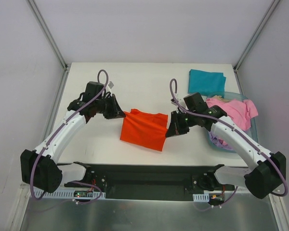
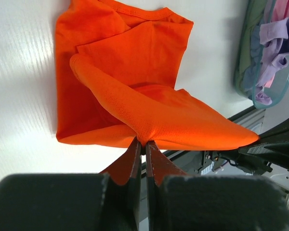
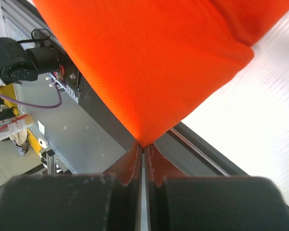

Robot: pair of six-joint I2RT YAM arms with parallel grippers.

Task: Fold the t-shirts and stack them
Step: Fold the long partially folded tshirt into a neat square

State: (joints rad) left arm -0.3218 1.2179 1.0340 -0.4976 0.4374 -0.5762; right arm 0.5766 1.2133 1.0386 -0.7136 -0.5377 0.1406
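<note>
Left gripper [image 2: 144, 144]: fingers pressed nearly shut, pinching a raised fold of the bright orange-red soft cloth t-shirt [image 2: 130, 62] at the tips. Much of rest of shirt held up off white table [image 1: 149, 86], stretched between the grippers. Right gripper [image 3: 143, 147]: clamped just as tight on another corner of the same shirt, cloth fanning out from the tips. Translucent blue plastic tub [image 1: 254, 126] off to the right of right fingers, with pink cloth t-shirt [image 1: 233, 109] draped over rim and pale lavender cloth [image 1: 220, 142] lower inside. Folded teal t-shirt [image 1: 207, 81] on table past tub, well apart from both grippers.
</note>
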